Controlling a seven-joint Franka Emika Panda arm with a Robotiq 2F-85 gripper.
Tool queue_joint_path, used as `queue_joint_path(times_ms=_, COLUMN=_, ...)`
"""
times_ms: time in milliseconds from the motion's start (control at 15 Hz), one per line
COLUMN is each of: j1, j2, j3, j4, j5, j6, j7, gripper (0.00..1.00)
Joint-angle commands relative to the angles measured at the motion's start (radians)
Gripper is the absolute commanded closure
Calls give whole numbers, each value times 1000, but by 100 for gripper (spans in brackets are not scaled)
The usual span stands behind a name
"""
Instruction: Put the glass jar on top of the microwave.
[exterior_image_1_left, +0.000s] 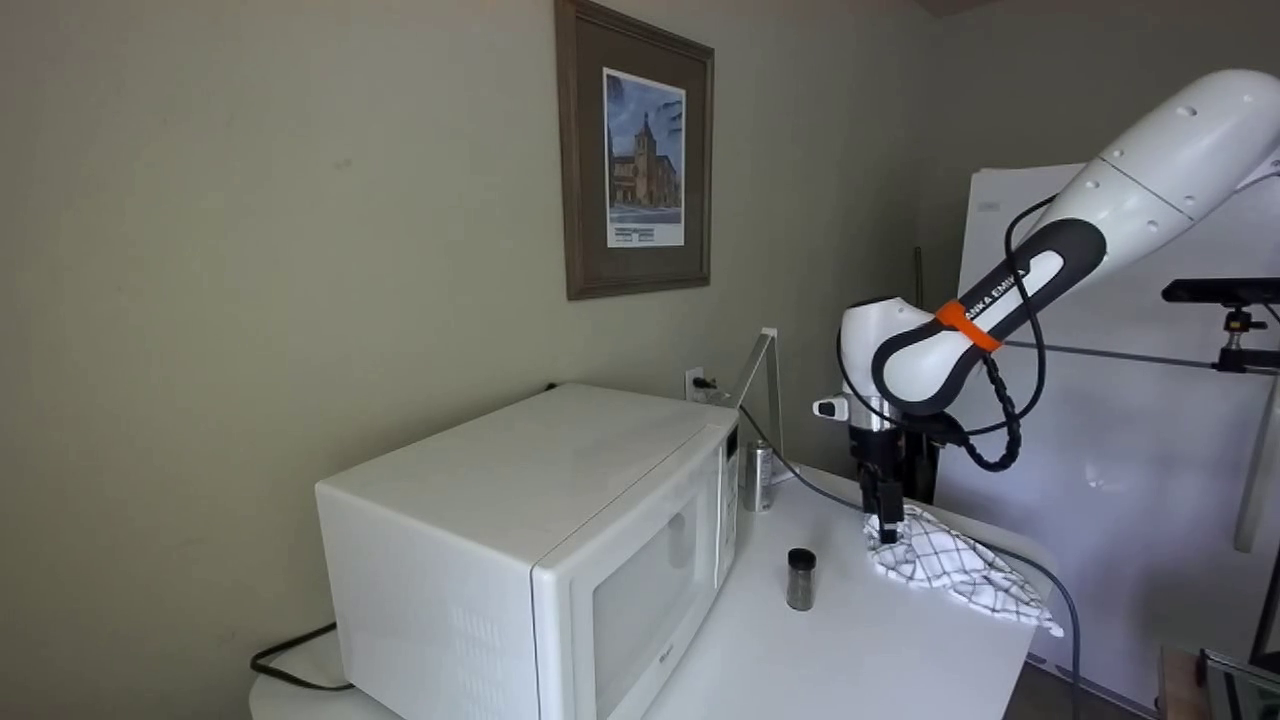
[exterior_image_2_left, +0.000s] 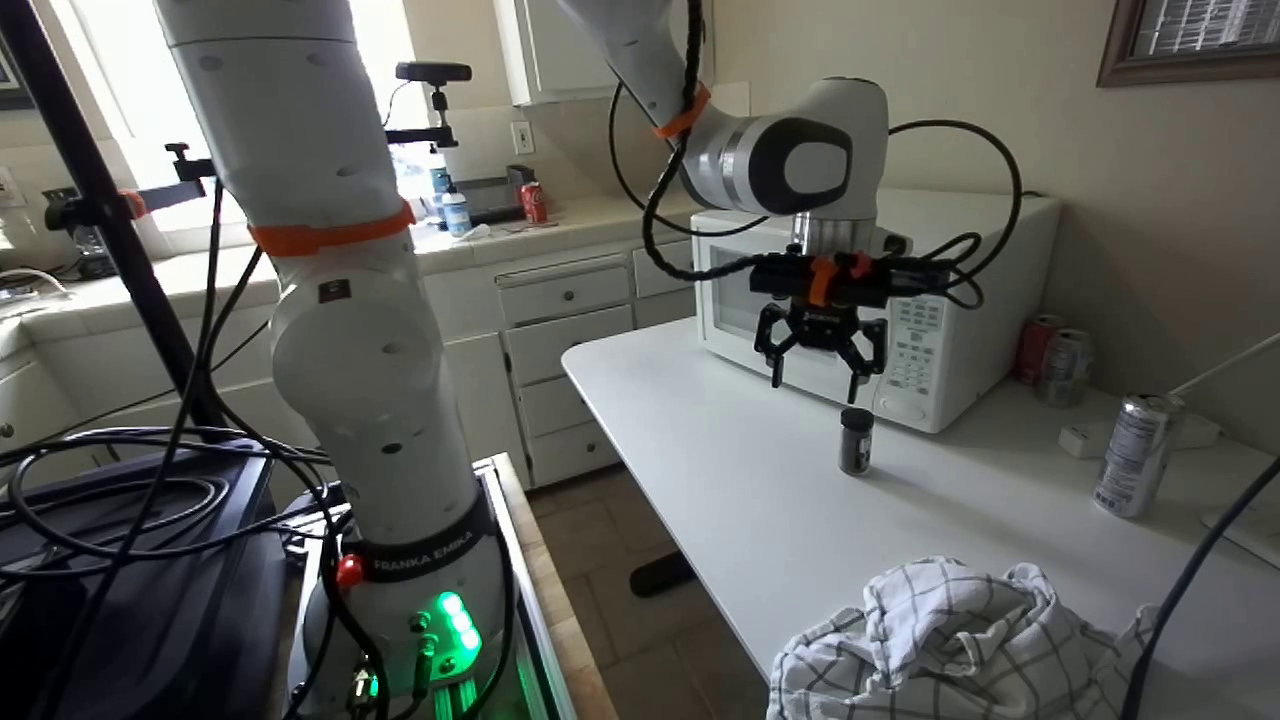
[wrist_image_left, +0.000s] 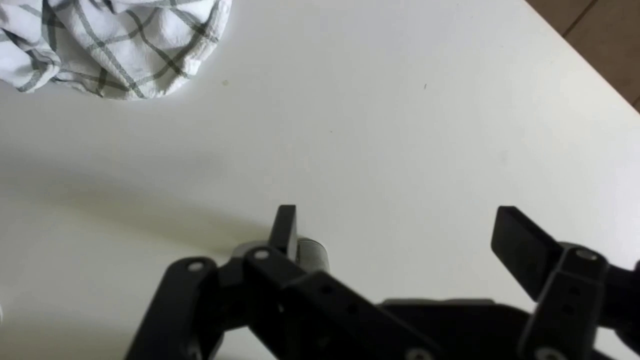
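The glass jar stands upright on the white table, in front of the microwave rather than on top, so the step in hand is probably lining up for a grasp. Above the jar hangs the gripper, its 2 fingers spread wide with nothing held between them. The coming move turns on a sideways offset: the jar lies below the gripper and toward the wall, away from the arm's base, nearer the wall-side finger than the middle of the gap. The wrist view agrees, showing a grey bit of jar just beside that finger; the finger hides the rest, so whether the jar stands directly beneath it or slightly inside cannot be told. Since the jar's long axis is vertical, a descent with 1 finger on each side should suit it, but I would shift toward the wall before lowering; straight down from here, a fingertip could strike the jar from above and topple it.
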Motion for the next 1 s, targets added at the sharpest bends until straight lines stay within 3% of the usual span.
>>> queue_joint_path(times_ms=0, j1=-16, j2=46, j3=12, j4=11, j5=64, j6=71, j7=-53, gripper=0)
queue_joint_path(times_ms=467, j1=-56, j2=162, j3=40, j4=22, j5=208, j6=301, j7=-159, gripper=0)
queue_joint_path(times_ms=733, j1=-107, j2=224, j3=121, j4=45, j5=406, j6=371, j7=-305, gripper=0)
queue_joint_path(times_ms=933, j1=-137, j2=270, j3=175, j4=60, j5=484, j6=450, j7=-370, gripper=0)
